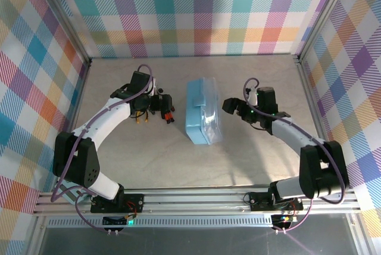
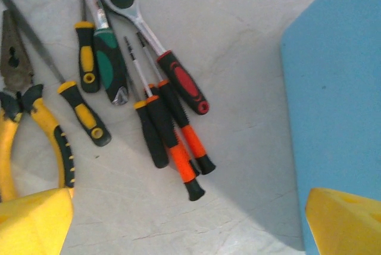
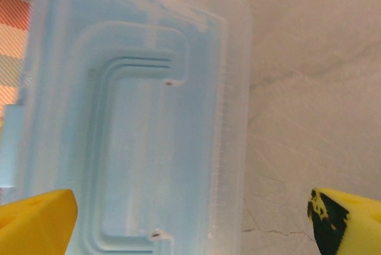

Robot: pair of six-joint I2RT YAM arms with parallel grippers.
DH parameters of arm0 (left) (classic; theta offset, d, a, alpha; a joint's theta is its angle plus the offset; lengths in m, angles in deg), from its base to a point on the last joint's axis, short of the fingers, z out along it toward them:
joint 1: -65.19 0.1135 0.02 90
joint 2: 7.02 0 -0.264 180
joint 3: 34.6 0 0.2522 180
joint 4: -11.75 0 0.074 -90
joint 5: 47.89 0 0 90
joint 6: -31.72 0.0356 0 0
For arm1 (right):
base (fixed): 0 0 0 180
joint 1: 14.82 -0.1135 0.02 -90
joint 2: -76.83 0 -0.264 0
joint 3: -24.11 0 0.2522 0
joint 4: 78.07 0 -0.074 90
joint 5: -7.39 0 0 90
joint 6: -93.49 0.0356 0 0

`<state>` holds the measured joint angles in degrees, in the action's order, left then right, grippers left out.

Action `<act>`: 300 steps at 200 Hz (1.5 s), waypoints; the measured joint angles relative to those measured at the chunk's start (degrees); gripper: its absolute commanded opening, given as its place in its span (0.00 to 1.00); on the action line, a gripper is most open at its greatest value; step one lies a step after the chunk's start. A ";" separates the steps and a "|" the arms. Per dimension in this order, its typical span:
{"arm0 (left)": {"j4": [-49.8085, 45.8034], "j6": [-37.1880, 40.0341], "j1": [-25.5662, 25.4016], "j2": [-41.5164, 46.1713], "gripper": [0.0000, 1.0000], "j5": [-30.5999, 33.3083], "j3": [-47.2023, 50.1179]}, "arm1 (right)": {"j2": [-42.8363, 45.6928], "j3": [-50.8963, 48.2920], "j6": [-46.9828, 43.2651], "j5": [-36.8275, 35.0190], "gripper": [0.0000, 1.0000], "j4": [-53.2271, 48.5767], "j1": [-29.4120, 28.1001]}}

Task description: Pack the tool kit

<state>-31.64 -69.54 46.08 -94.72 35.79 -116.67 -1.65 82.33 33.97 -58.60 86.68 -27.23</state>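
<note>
**Left gripper (image 1: 164,107) and right gripper (image 1: 233,109) spread wide either side of the case (image 1: 201,109)**

Nearest, an aluminium rail (image 1: 196,198) carries both arm bases. Beyond it the table (image 1: 178,165) is pale, matt and faintly veined like stone, with bare room up to the work.

The left gripper stands fully apart, its blocky matt-yellow fingertips (image 2: 33,222) at the two lower corners of its wrist view. It hangs over the loose tools and is clamped on none of them. Just ahead, between its fingers, lie the orange-and-black screwdrivers (image 2: 175,148), slim, round-handled and bunched so that they touch. Farther ahead lies the ratchet (image 2: 156,43), with a chromed shaft, round head and ribbed red-and-black grip. By one finger are the pliers (image 2: 36,127), with dull grey jaws and yellow-and-black handles, then the yellow-and-black screwdrivers (image 2: 83,112) and a green-handled tool (image 2: 108,58). By the other finger is the case's smooth, light-blue rounded corner, parted from the tools by a strip of bare table.

The right gripper is likewise wide apart, with one yellow pad scuffed black. One finger sits over the case's lid (image 3: 137,118), which is glossy and clear and moulded with a stepped U-shaped ridge. The other finger sits over bare table. I cannot tell whether either touches.

From above, the case lies between the two grippers, just beside the right one. Past them open table runs to the plaid walls (image 1: 196,11).
</note>
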 measured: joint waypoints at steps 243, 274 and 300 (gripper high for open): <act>9.09 -15.91 -7.26 -8.15 1.00 -28.50 -10.03 | -3.63 5.27 -9.57 7.08 0.79 -4.28 -9.05; 10.38 -17.31 -7.63 -10.86 1.00 -29.42 -10.34 | -4.09 6.10 -9.66 6.34 0.82 -4.63 -9.05; 12.13 -18.23 -7.78 -11.85 1.00 -30.36 -11.02 | -4.09 7.13 -10.25 4.35 0.86 -6.21 -9.05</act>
<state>-19.51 -87.77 38.30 -106.57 5.43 -127.69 -5.74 89.46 23.72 -54.25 80.47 -36.27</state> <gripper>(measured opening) 0.995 0.845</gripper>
